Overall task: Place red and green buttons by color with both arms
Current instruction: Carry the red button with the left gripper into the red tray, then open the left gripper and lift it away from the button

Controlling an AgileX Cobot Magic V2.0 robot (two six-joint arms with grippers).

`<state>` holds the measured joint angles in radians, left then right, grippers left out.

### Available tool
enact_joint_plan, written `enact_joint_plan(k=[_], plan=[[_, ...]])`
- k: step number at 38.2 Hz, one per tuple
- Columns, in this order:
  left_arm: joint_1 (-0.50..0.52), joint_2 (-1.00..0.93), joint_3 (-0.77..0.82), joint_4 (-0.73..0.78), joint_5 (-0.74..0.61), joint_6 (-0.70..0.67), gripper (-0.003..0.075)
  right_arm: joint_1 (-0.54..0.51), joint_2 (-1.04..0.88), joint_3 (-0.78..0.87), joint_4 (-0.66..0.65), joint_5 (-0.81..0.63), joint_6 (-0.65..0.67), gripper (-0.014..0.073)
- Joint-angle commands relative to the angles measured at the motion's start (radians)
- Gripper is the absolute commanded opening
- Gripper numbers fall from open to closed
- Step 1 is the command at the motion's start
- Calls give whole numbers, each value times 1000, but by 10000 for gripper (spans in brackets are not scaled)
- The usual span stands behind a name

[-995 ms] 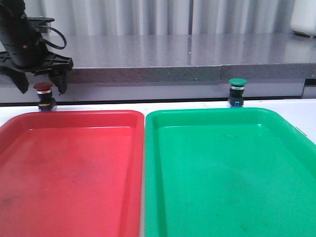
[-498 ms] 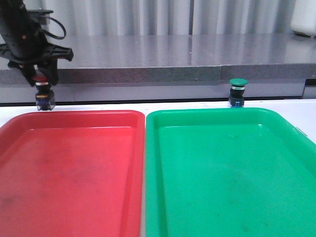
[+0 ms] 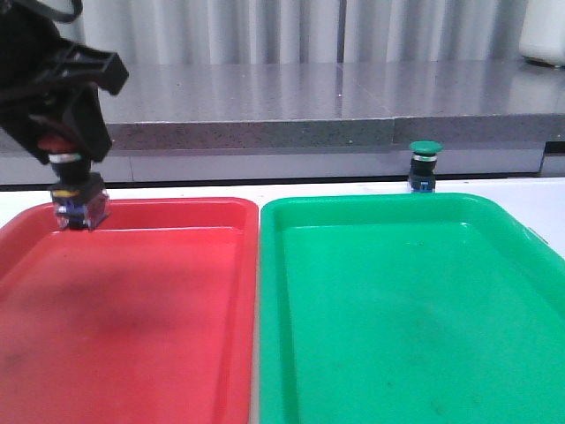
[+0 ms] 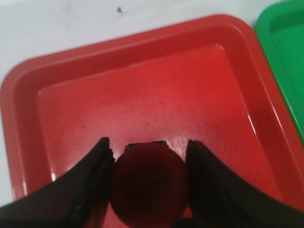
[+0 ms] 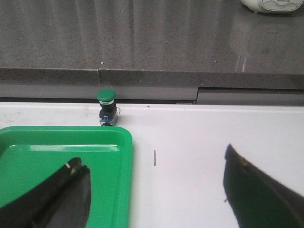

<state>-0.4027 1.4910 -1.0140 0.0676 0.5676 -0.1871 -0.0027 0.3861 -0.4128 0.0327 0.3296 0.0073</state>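
Red button [image 4: 148, 183] clamped between left gripper [image 4: 147, 190] fingers [image 4: 90, 180], over red tray [image 4: 142, 95].

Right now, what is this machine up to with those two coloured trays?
It is sorting buttons by colour. The left gripper is shut on the red button and holds it over the far corner of the red tray, not yet set down. The green button stands untouched on the white table, just behind the green tray. The right gripper is open, on the near side of the green button and apart from it.
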Motion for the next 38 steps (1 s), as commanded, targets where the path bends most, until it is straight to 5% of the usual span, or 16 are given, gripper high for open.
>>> enact_joint_plan(k=[1, 13, 30, 38], plan=[[-34, -37, 47, -4, -101, -31, 85, -5, 12, -34, 2, -81, -7, 590], [-36, 28, 103, -4, -135, -39, 99, -5, 12, -34, 2, -81, -7, 590], [-46, 7, 97, -44, -134, -39, 518, -5, 12, -34, 2, -81, -7, 590], [-54, -125, 36, -1, -73, -35, 517, -5, 12, -34, 2, -81, -7, 590]])
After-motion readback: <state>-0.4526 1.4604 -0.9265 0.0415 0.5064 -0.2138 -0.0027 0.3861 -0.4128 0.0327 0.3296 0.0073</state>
